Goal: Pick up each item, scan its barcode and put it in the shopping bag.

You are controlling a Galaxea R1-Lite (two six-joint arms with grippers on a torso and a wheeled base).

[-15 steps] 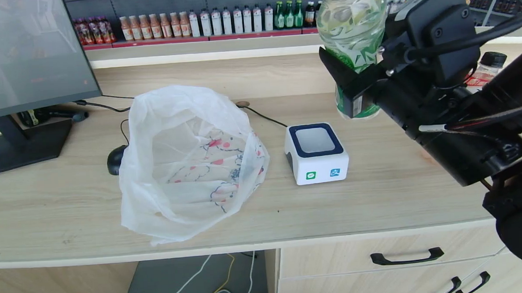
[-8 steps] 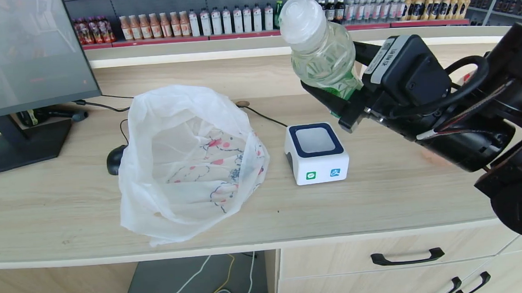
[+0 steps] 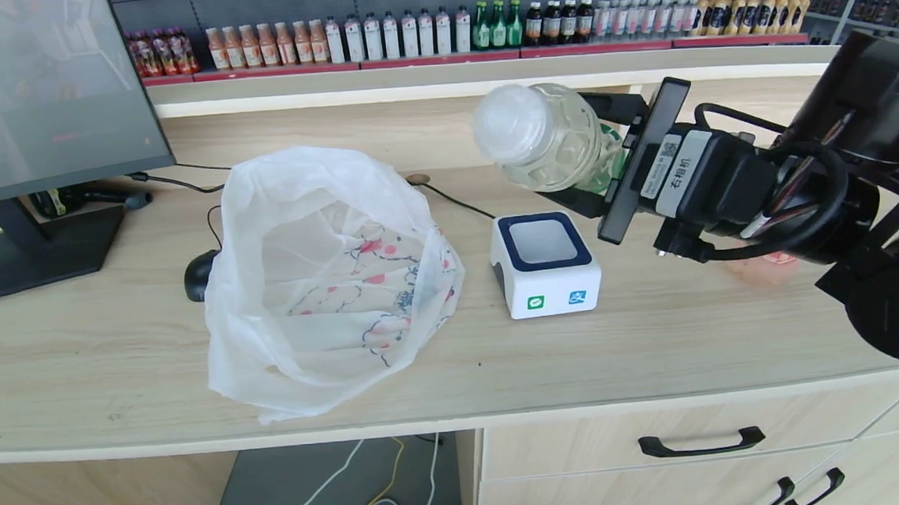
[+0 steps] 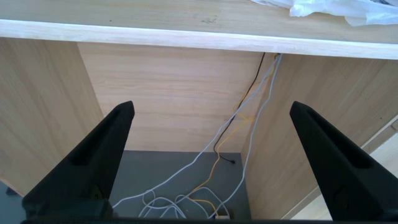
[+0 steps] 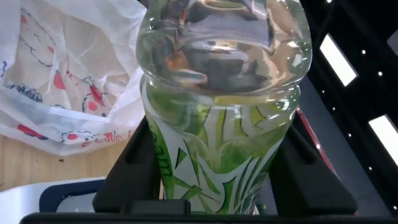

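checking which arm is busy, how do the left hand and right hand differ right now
The left hand is open and empty; the right hand is shut on the bottle. The left hand sits low, facing the cables under the counter; the right hand is above the counter near the scanner, holding the bottle tipped sideways. Both have black fingers.

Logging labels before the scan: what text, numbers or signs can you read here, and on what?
None can be quoted.
On the bottle in the right pincer: green-and-white label, no legible words.
On the scanner: one green icon, one blue icon, no words.
On the shopping bag: red and blue drawings, no letters.
On the shelf bottles: labels too small.
On the monitor corner: mark too small.
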